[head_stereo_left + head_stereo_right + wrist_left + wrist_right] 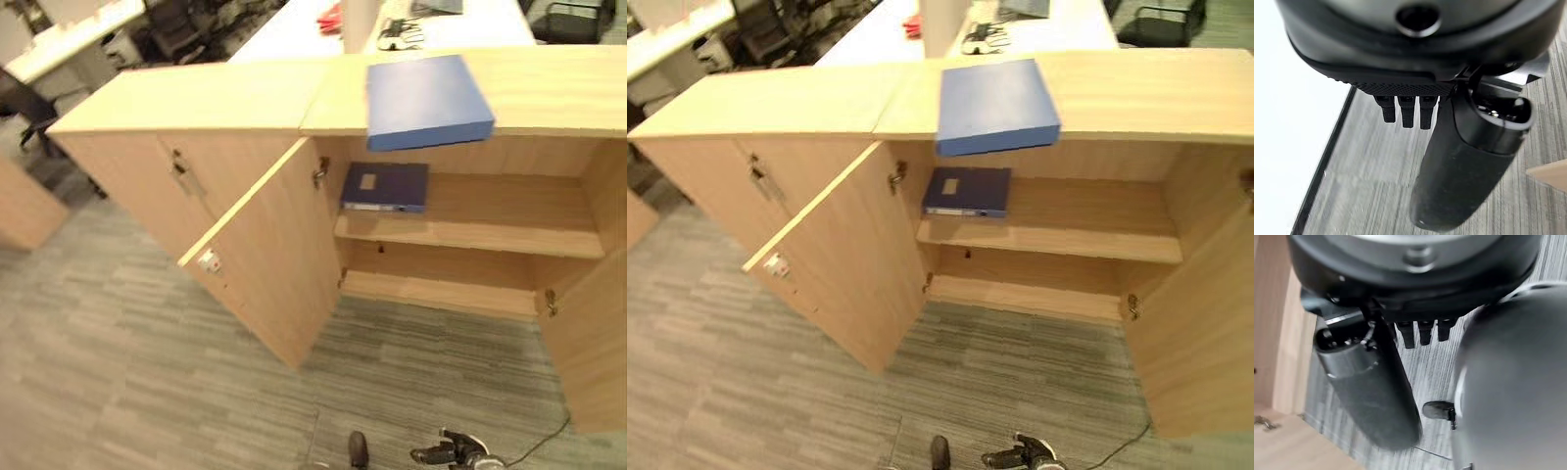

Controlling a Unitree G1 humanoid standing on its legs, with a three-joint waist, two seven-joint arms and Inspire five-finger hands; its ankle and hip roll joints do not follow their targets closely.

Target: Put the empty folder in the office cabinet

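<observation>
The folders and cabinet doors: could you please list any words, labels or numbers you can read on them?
No text can be read.
Dark folder on the shelf: a pale label, too blurred to read.
Blue folder on the cabinet top: no print visible.
Open left door: a small white tag, too small to read.

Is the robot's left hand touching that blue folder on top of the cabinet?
Apart. The left wrist view shows the left hand hanging over carpet, holding nothing; the blue folder lies alone on the cabinet top.
</observation>
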